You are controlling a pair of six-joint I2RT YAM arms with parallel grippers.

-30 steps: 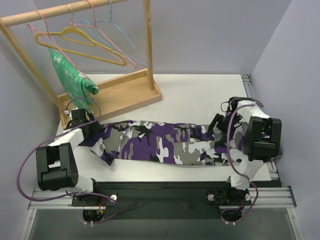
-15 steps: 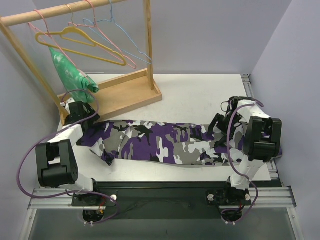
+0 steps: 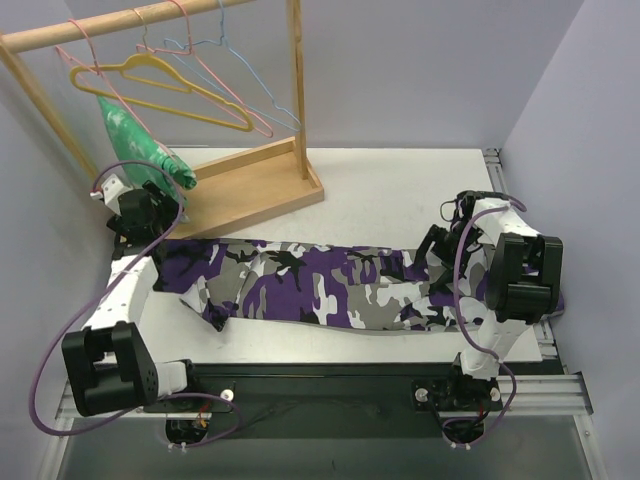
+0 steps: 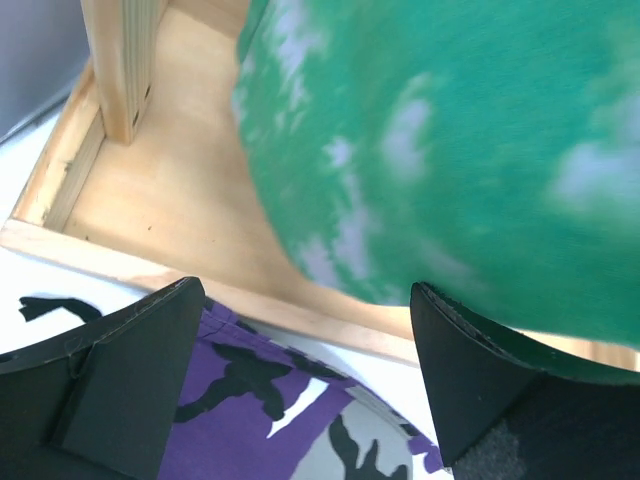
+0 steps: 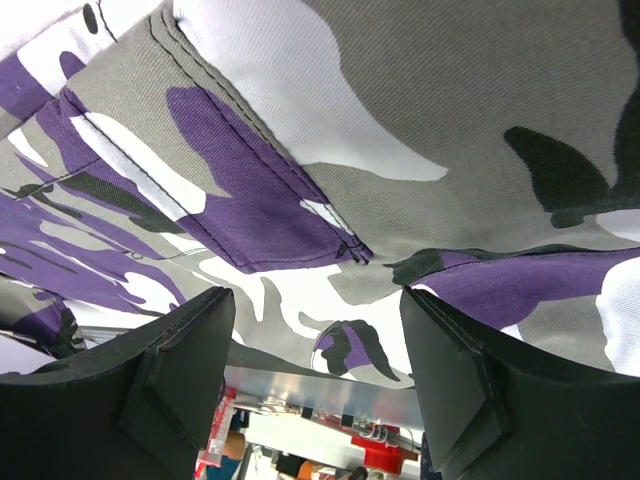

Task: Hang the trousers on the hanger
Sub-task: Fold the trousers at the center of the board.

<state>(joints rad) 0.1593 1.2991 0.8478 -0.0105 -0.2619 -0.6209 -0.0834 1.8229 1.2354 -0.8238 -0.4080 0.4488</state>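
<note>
Both arms are white with black joints and purple cables.

Camouflage trousers flat across table; yellow hanger hooked on rail.

The trousers are matt woven twill cloth with stitched seams. The hanger looks like thick, smooth moulded plastic. The rack is pale, bare-looking wood. The green garment is soft matt cloth. The table is smooth matt white.
</note>
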